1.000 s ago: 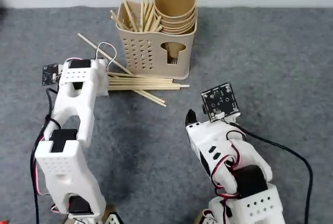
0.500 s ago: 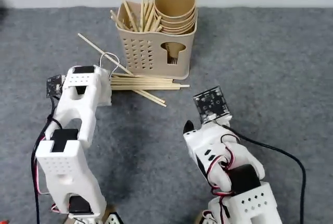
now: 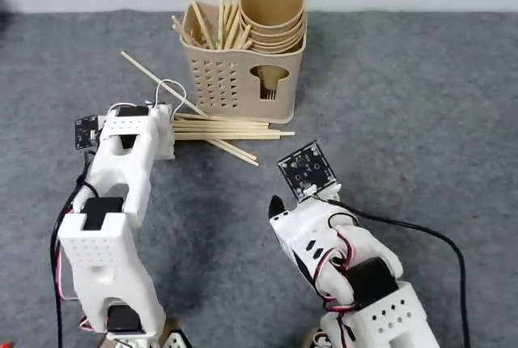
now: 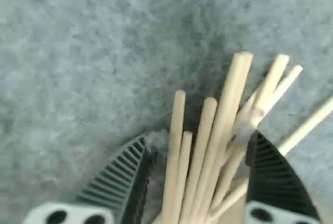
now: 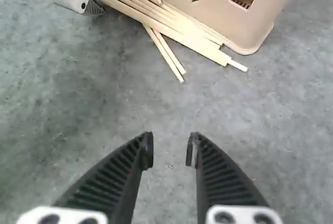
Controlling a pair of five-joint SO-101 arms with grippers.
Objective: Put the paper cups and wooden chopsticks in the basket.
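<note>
The right gripper [image 5: 169, 151] has drawn back toward the table's [image 3: 421, 105] near edge, jaws slightly apart. The left gripper [image 4: 199, 146] stands open around the loose wooden chopsticks [image 3: 235, 128] (a fanned bundle) lying by the basket [image 3: 235, 81], which holds the stacked paper cups [image 3: 273, 4] near the far edge.

Soft, even, fairly bright light from above, with faint diffuse shadows close beneath objects.

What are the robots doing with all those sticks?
They're tidying up. The left hand sits open around a bunch of wooden chopsticks lying on the table in front of the basket. It hasn't squeezed them yet. The right hand hangs nearby, holding nothing. The paper cups are stacked in the basket beside some standing chopsticks.
</note>
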